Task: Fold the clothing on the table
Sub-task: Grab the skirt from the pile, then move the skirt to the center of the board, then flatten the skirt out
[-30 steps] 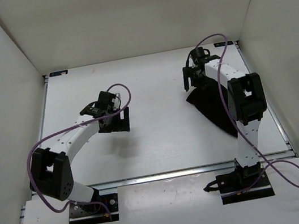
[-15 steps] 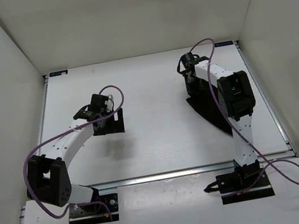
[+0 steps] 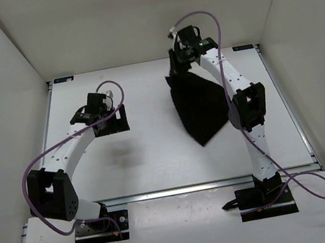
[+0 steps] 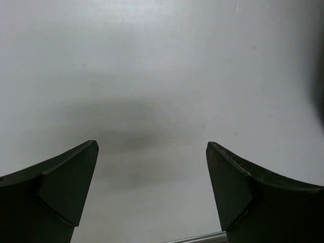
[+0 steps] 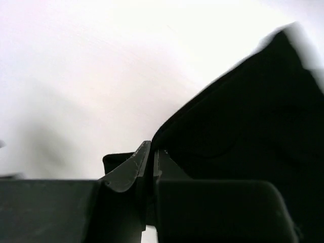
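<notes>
Large flat white rectangular table (image 3: 157,166), metal rails, white walls. Plain black matte fabric garment (image 3: 200,106), hanging over the far right-centre of the table, its lower tip possibly touching the surface. Right gripper (image 5: 151,152), fingers pinched on the garment's edge; left gripper (image 4: 152,145), fingers spread wide over bare table, holding nothing.

1. I saw a white table (image 3: 156,160) with metal rails (image 3: 192,187) along its edges.
2. Black clothing (image 3: 200,106) hung over its right half; I couldn't tell whether the lower corner touched.
3. The left arm's base (image 3: 102,227) and the right arm's base (image 3: 266,199) sat at its near edge.
</notes>
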You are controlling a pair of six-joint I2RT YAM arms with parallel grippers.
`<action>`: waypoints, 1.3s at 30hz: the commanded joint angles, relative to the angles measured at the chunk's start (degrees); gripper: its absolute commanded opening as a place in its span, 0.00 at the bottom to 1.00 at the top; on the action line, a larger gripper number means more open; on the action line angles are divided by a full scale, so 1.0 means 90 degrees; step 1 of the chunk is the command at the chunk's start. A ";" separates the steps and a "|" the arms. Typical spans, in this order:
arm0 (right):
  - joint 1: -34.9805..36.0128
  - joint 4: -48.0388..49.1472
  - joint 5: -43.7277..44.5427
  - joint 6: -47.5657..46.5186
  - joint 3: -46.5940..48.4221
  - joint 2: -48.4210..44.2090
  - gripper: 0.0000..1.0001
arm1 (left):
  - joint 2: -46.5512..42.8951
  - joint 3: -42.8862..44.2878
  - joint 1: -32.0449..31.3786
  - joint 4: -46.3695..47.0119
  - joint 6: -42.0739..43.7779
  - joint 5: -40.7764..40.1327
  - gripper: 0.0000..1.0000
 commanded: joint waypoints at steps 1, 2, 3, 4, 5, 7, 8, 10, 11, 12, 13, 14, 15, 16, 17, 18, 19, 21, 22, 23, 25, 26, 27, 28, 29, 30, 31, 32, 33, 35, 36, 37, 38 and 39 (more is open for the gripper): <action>0.0373 0.0501 -0.1657 -0.0150 0.1619 -0.0726 0.00 | 0.0163 0.0901 0.0270 0.0155 0.0143 0.0251 0.98; 0.0393 0.0482 -0.1736 -0.0161 0.1759 -0.0960 0.00 | 0.0241 0.1078 0.0319 0.0096 0.0134 0.0203 0.99; 0.0384 0.0492 -0.1582 -0.0170 0.1760 -0.1349 0.00 | 0.0300 0.1389 0.0300 -0.0020 0.0134 0.0135 0.99; 0.0393 0.0521 -0.1542 -0.0209 0.1547 -0.1537 0.00 | 0.0320 0.1586 0.0300 -0.0050 0.0143 0.0028 0.99; 0.0326 0.0589 -0.1445 -0.0258 0.1361 -0.1964 0.00 | 0.0330 0.1868 0.0290 -0.0099 0.0153 -0.0031 0.98; 0.0238 0.0899 -0.1288 -0.0404 -0.0232 -0.2649 0.00 | 0.0253 0.2279 0.0241 -0.0071 0.0153 -0.0090 0.99; 0.0141 0.1105 -0.1200 -0.0453 -0.0803 -0.3096 0.01 | 0.0194 0.2310 0.0241 -0.0032 0.0124 -0.0120 0.99; -0.0026 0.1943 -0.1219 -0.0220 -0.2734 -0.3617 0.00 | -0.0049 0.2369 0.0124 0.0173 0.0056 -0.0110 0.99; -0.0142 0.2092 -0.1393 -0.0171 -0.3051 -0.3744 0.00 | -0.0118 0.2378 0.0104 0.0300 0.0017 -0.0110 0.99; -0.0221 0.2103 -0.1521 -0.0064 -0.3499 -0.3745 0.00 | -0.0167 0.2379 0.0066 0.0349 -0.0032 -0.0081 0.99; -0.0231 0.2016 -0.1580 -0.0111 -0.3803 -0.3707 0.00 | -0.0245 0.2272 -0.0061 0.0427 -0.0139 -0.0071 0.99; -0.0212 0.1928 -0.1619 -0.0180 -0.3864 -0.3648 0.00 | -0.0333 0.2271 -0.0120 0.0553 -0.0159 -0.0110 0.98; -0.0135 0.1879 -0.1523 -0.0248 -0.4058 -0.3541 0.00 | -0.0334 0.2097 -0.0246 0.0613 -0.0237 -0.0139 0.99; -0.0037 0.1734 -0.1474 -0.0365 -0.4186 -0.3473 0.00 | -0.0411 0.1931 -0.0373 0.0942 -0.0286 -0.0120 0.99; 0.0051 0.1684 -0.1473 -0.0433 -0.4245 -0.3385 0.00 | -0.0431 0.1717 -0.0539 0.1032 -0.0306 -0.0062 0.98; 0.0110 0.1664 -0.1483 -0.0434 -0.4294 -0.3355 0.00 | -0.0480 0.1579 -0.0608 0.1207 -0.0306 0.0113 0.98; 0.0178 0.1664 -0.1647 -0.0473 -0.4372 -0.3297 0.00 | -0.0519 0.1288 -0.0821 0.1528 -0.0373 0.0346 0.99; 0.0295 0.1790 -0.1863 -0.0405 -0.4519 -0.3248 0.00 | -0.0510 0.0779 -0.1057 0.2192 -0.0685 0.0863 0.99; 0.0315 0.1878 -0.1970 -0.0366 -0.4510 -0.3209 0.00 | -0.0481 0.0642 -0.1174 0.2350 -0.0783 0.1127 0.98; 0.0335 0.1917 -0.2000 -0.0366 -0.4519 -0.3150 0.00 | -0.0461 0.0389 -0.1397 0.2690 -0.0881 0.1149 0.99; 0.0354 0.1918 -0.2049 -0.0356 -0.4462 -0.3063 0.00 | -0.0325 0.0124 -0.1711 0.2927 -0.0873 0.1072 0.99; 0.0364 0.1918 -0.2078 -0.0356 -0.4451 -0.3033 0.00 | -0.0208 0.0026 -0.1819 0.2918 -0.0921 0.0994 0.99; 0.0306 0.1898 -0.2175 -0.0356 -0.4422 -0.2984 0.00 | -0.0062 -0.0014 -0.1858 0.2850 -0.0931 0.0964 0.99; 0.0306 0.1888 -0.2176 -0.0346 -0.4451 -0.2974 0.00 | -0.0012 -0.0043 -0.1839 0.2782 -0.0950 0.0993 0.98; 0.0325 0.1888 -0.2205 -0.0337 -0.4441 -0.2964 0.00 | 0.0075 -0.0111 -0.1878 0.2598 -0.0970 0.1061 0.99; 0.0277 0.1869 -0.2196 -0.0356 -0.4480 -0.2974 0.00 | 0.0066 -0.0170 -0.1849 0.2470 -0.0970 0.1052 0.98; 0.0218 0.1908 -0.2147 -0.0366 -0.4500 -0.2993 0.00 | 0.0037 -0.0354 -0.1965 0.2440 -0.0989 0.0955 0.99; 0.0198 0.1918 -0.2157 -0.0327 -0.4529 -0.3013 0.00 | -0.0069 -0.0626 -0.2005 0.2517 -0.1057 0.0838 0.99; 0.0179 0.1869 -0.2195 -0.0365 -0.4568 -0.3032 0.00 | -0.0157 -0.0958 -0.1937 0.2711 -0.1222 0.0702 0.98; 0.0110 0.1908 -0.2186 -0.0385 -0.4578 -0.3052 0.00 | -0.0314 -0.1456 -0.1695 0.3304 -0.1505 0.0768 0.99; 0.0110 0.1898 -0.2292 -0.0424 -0.4636 -0.3042 0.00 | -0.0353 -0.1682 -0.1625 0.3473 -0.1671 0.0778 0.99; 0.0081 0.1908 -0.2293 -0.0405 -0.4656 -0.3081 0.00 | -0.0373 -0.1771 -0.1547 0.3794 -0.1857 0.0692 0.99; 0.0120 0.1908 -0.2264 -0.0424 -0.4724 -0.3139 0.01 | -0.0392 -0.1926 -0.1469 0.3942 -0.1946 0.0623 0.99; 0.0168 0.1898 -0.2225 -0.0453 -0.4802 -0.3159 0.00 | -0.0373 -0.1996 -0.1362 0.4146 -0.1975 0.0574 0.99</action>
